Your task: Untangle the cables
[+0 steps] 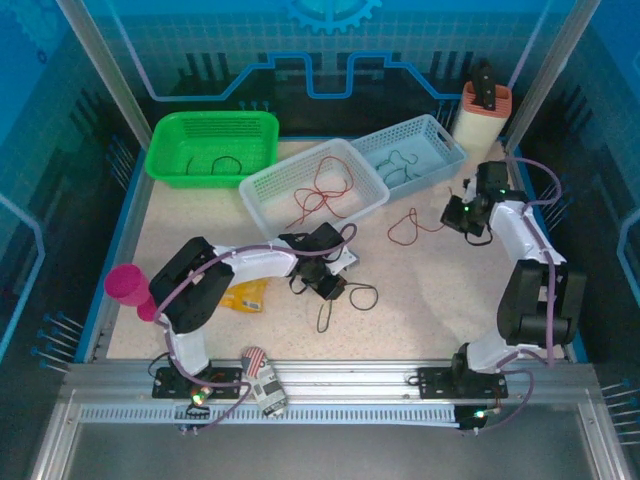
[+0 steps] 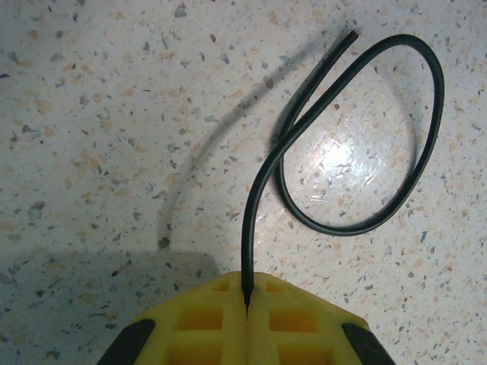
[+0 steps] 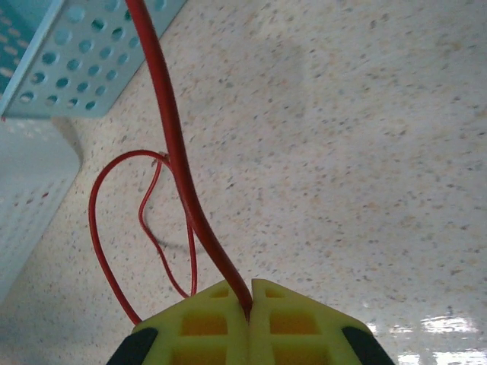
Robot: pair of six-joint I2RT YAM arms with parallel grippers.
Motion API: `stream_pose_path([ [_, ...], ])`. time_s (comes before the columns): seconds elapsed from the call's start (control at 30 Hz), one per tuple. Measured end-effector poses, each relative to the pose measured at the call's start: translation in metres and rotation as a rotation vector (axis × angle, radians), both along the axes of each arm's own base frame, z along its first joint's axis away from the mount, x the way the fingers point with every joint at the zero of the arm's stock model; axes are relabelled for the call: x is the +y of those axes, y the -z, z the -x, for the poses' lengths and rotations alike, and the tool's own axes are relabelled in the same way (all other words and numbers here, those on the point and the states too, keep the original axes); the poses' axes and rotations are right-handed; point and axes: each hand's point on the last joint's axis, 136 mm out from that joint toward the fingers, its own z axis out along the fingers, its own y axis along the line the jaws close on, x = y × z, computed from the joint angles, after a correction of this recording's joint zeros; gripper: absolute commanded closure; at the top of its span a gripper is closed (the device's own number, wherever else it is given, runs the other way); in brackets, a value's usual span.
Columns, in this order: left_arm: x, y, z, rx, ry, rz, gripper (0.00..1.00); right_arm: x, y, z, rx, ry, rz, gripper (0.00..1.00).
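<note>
Left wrist view: the left end effector [image 2: 247,300] has its yellow fingers pressed together, clamped on the middle of a black cable [image 2: 246,236]. From the pinch the cable rises toward twelve o'clock. It then curls into a single open loop at two o'clock, lying on the speckled surface [image 2: 91,114], with one free end pointing to one o'clock. In the top external view the left arm [image 1: 215,275] rises from its base at the near edge and folds at the elbow. It stretches toward three o'clock, its wrist dipped over the middle of the surface.

Right wrist view: the right end effector [image 3: 249,304] is also closed tight, gripping a red cable [image 3: 177,152]. That strand climbs toward eleven o'clock and leaves the frame, and thinner red loops lie on the surface at nine o'clock. A light blue basket [image 3: 76,53] sits at ten o'clock and a blurred white basket [image 3: 30,190] at eight o'clock. Seen from above, the right arm [image 1: 530,290] stands up from its base and reaches toward twelve o'clock. Its wrist turns to nine o'clock.

Farther out, the white basket holds loose red cables [image 1: 320,195] at twelve o'clock from the left end effector. A green basket [image 1: 165,160] at eleven o'clock holds a dark cable [image 1: 225,165]. A yellow packet [image 1: 245,297] and a pink cup [image 1: 130,285] lie at nine o'clock.
</note>
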Motion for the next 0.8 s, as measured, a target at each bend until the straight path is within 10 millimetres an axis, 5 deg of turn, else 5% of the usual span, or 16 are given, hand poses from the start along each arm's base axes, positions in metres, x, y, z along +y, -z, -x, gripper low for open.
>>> stream_pose_path([
  [0.33,-0.002,-0.004,-0.002,-0.006,-0.011,0.012,1.00,0.007,-0.017,-0.001,-0.090,-0.016,-0.081,1.00],
  [0.63,-0.020,-0.074,-0.018,-0.152,-0.033,0.189,1.00,0.038,-0.063,0.046,-0.312,-0.041,-0.208,1.00],
  [0.8,-0.022,-0.082,-0.021,-0.181,-0.032,0.215,0.90,0.049,-0.087,0.059,-0.410,-0.046,-0.277,1.00],
])
